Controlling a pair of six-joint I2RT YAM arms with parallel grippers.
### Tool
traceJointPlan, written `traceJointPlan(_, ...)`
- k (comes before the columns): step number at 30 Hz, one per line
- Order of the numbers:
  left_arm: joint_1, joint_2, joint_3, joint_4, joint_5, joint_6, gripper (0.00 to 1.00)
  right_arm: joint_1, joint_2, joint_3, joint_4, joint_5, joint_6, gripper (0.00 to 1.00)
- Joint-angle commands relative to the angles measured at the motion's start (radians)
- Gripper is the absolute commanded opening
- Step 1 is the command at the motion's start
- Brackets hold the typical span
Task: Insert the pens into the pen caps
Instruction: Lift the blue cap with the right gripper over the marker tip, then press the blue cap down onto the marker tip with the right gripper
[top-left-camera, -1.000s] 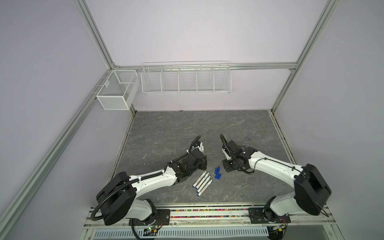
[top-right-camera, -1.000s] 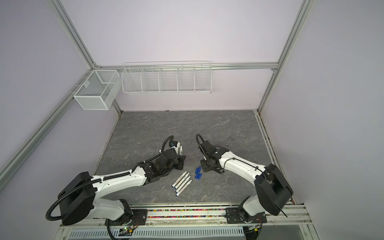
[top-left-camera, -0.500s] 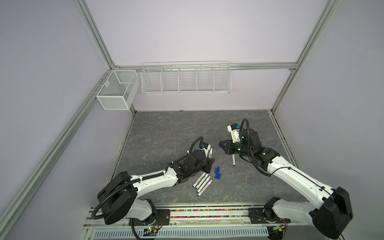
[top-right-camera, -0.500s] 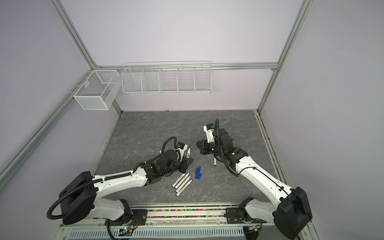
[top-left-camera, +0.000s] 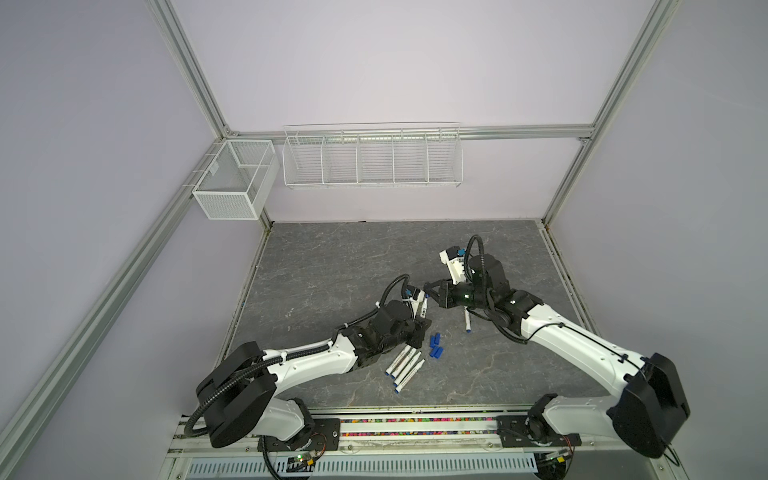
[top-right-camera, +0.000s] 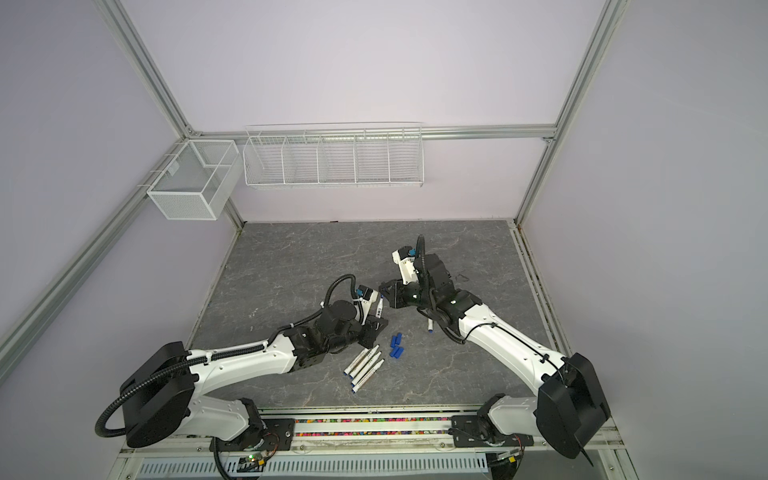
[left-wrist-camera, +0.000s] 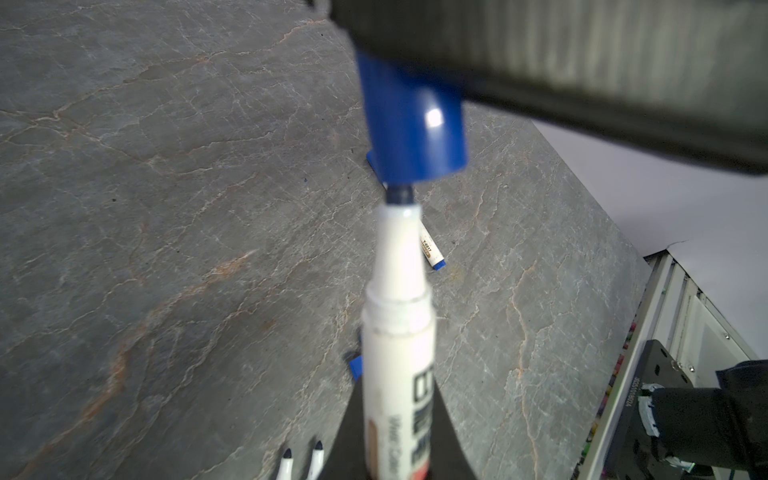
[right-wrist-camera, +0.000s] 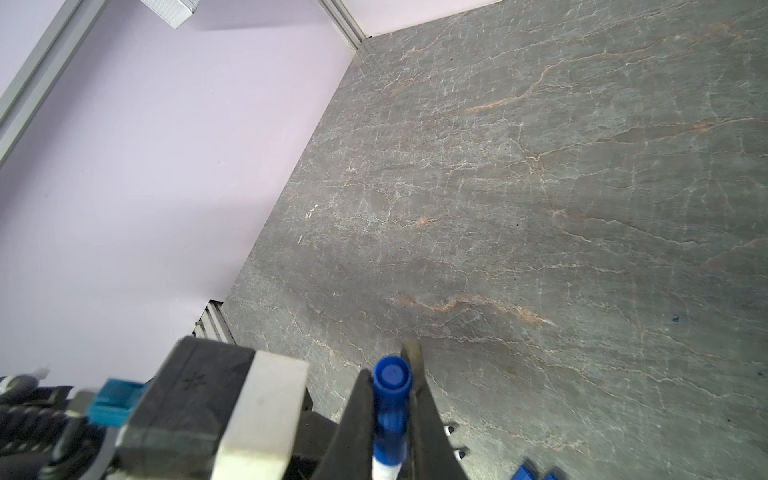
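Observation:
My left gripper (top-left-camera: 419, 326) (left-wrist-camera: 397, 419) is shut on a white pen (top-left-camera: 424, 308) (left-wrist-camera: 397, 332) whose dark nib points up and away from me. Facing it, my right gripper (top-left-camera: 429, 288) (right-wrist-camera: 390, 368) is shut on a blue pen cap (left-wrist-camera: 411, 133) (right-wrist-camera: 390, 399). The nib sits right at the cap's open mouth, slightly off centre. Four bare pens (top-left-camera: 405, 366) (top-right-camera: 365, 363) lie side by side on the grey table, with loose pen caps (top-left-camera: 435, 347) (top-right-camera: 397, 347) just to their right. A capped pen (top-left-camera: 467, 322) lies under the right arm.
On the back wall hangs a long wire basket (top-left-camera: 372, 158), and on the left wall a mesh box (top-left-camera: 232, 183). The arms' base rail (top-left-camera: 415, 426) runs along the table's front edge. A small dark scrap (top-right-camera: 461, 276) lies right of the right arm.
The right arm has lifted away from the loose caps and stretched out, carrying a cap. The left gripper has shifted its pen, so nib and cap now meet.

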Motion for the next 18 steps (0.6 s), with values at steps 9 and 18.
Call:
traceJointPlan(9,-0.005,0.011,0.031,0.013,0.007,0.017,0.00,0.011,0.019,0.022,0.018,-0.035,-0.006,0.12)
traceJointPlan(18,-0.004,-0.005,0.018,0.017,-0.015,0.005,0.00,0.018,-0.024,0.001,-0.059,-0.136,-0.050,0.12)
